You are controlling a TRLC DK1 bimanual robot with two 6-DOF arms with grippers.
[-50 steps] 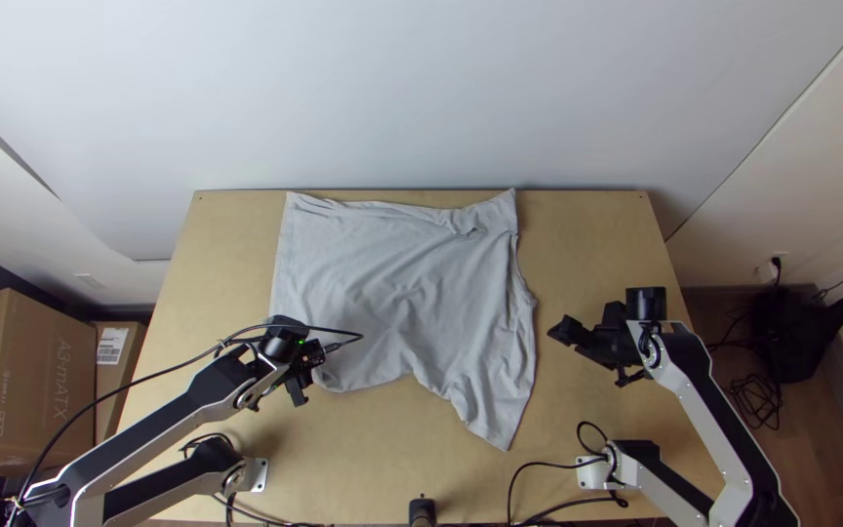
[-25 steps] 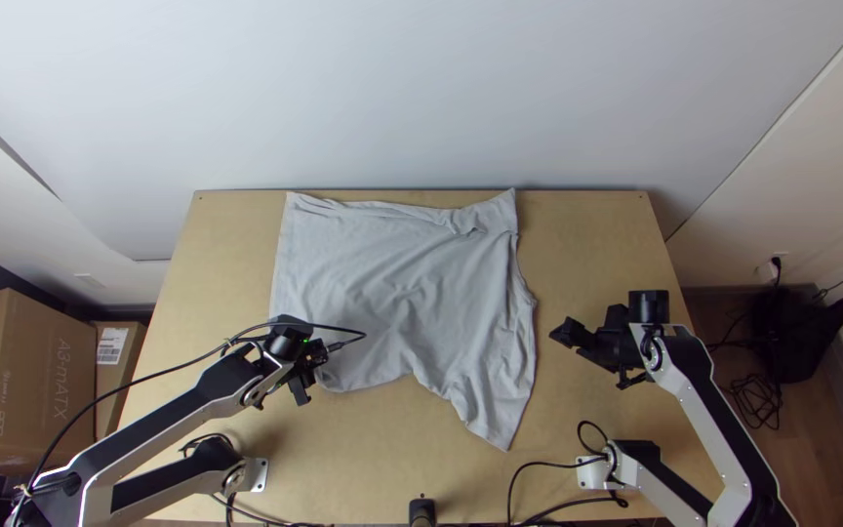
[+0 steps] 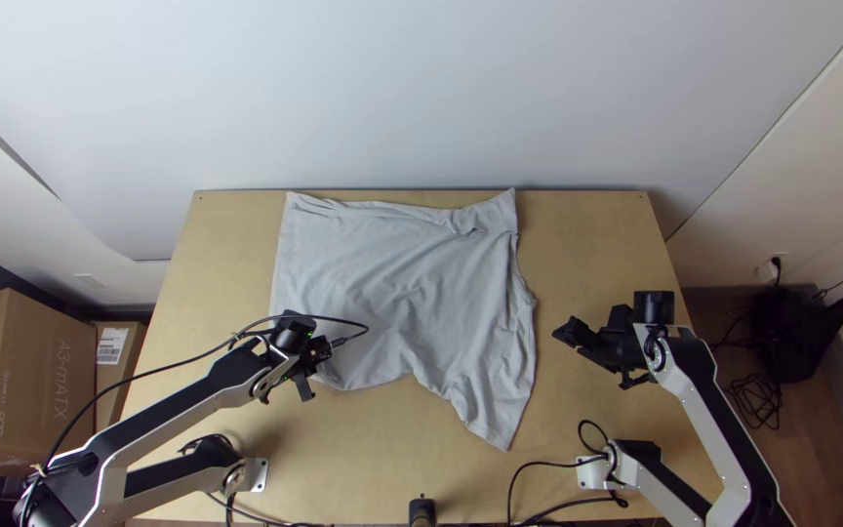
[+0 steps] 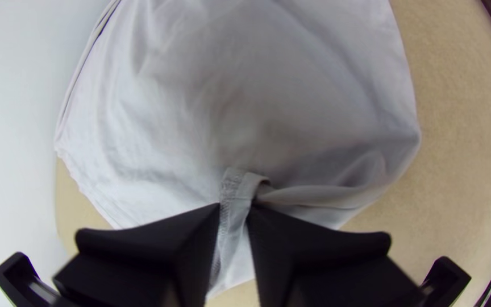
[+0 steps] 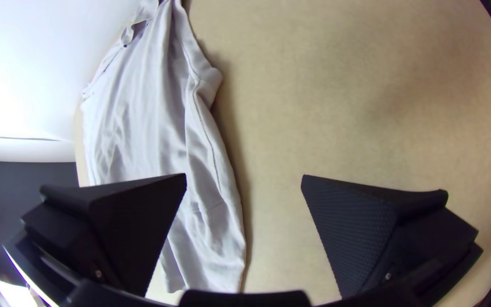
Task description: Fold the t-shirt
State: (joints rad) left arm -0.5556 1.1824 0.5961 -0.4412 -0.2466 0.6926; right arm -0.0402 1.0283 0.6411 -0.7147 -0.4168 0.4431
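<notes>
From my top camera I see the light grey t-shirt (image 3: 412, 283) lying wrinkled across the tabletop (image 3: 597, 244), a corner pointing toward the near edge. I have the left gripper (image 3: 306, 384) at its near-left part, the right gripper (image 3: 572, 335) just beside its right side.

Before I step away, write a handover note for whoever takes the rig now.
Left gripper: shut on the shirt's stitched edge, near its near-left corner.
Right gripper: open and empty, off the shirt's right side.
Shirt: spread on the table, wrinkled, one sleeve pointing to the near edge.
Done: left grip taken.
To do: fold it into a neat bundle.
</notes>
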